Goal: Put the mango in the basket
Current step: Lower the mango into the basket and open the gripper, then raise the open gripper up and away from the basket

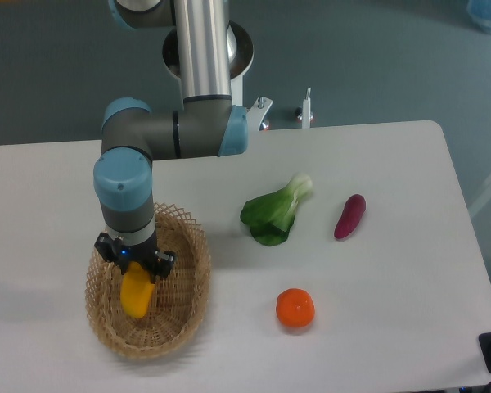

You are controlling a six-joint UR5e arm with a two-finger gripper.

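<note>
The yellow mango [136,294] hangs nearly upright over the left half of the tan wicker basket [184,315], its lower end down inside the bowl. My gripper [136,265] is shut on the mango's top end, pointing straight down above the basket. Whether the fruit touches the basket floor is unclear. The arm's blue-capped wrist hides part of the basket's far rim.
A green bok choy [273,212] lies at mid-table. A purple-red sweet potato [349,216] rests to its right. A round orange [295,308] sits near the front edge, right of the basket.
</note>
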